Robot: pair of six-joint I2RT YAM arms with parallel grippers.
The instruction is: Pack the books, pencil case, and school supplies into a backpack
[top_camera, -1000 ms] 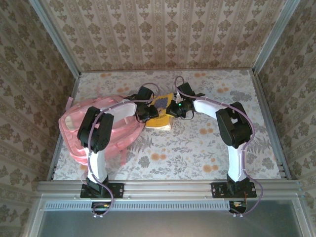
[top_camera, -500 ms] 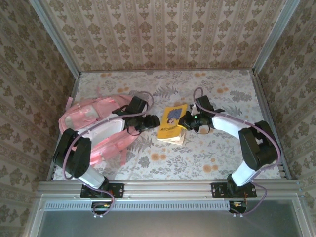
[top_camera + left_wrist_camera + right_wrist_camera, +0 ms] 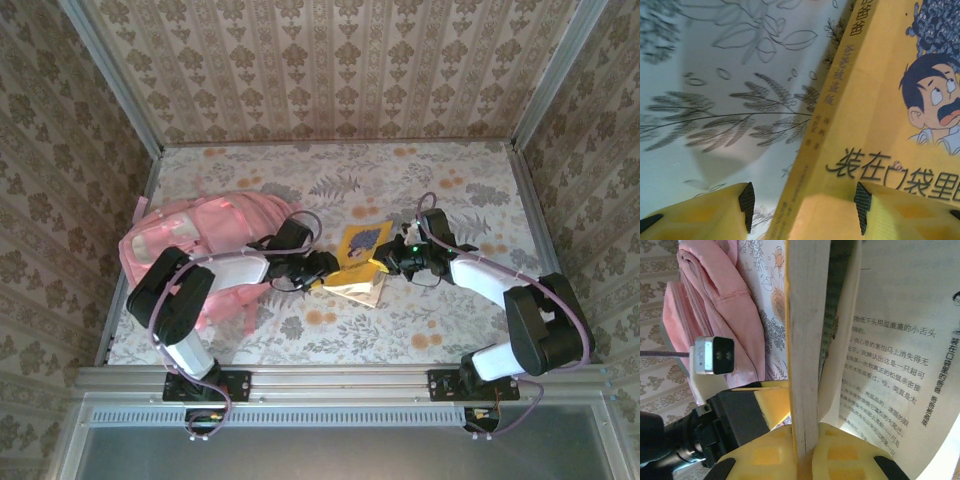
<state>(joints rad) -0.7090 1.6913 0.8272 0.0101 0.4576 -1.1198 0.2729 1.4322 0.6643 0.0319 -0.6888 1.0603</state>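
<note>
Risk gathers around the yellow book (image 3: 362,248), which sits tilted between our two arms, to the right of the pink backpack (image 3: 190,240) and apart from it. We cannot tell whether its lower corner rests on the desk (image 3: 450,190).

Our right pincer (image 3: 805,450) is clenched on the edge of the page block, while a loose leaf curls open beside it. Our left pincer (image 3: 805,205) is released, with one finger over the cover and the other beside the spine, clear of it.

If the right lets go before the left closes, we judge the book will drop flat. If the left closes on the cover alone, the pages may fan out and crease. The backpack lies slumped and we cannot see an open mouth, so a splayed book could catch on the fabric.
</note>
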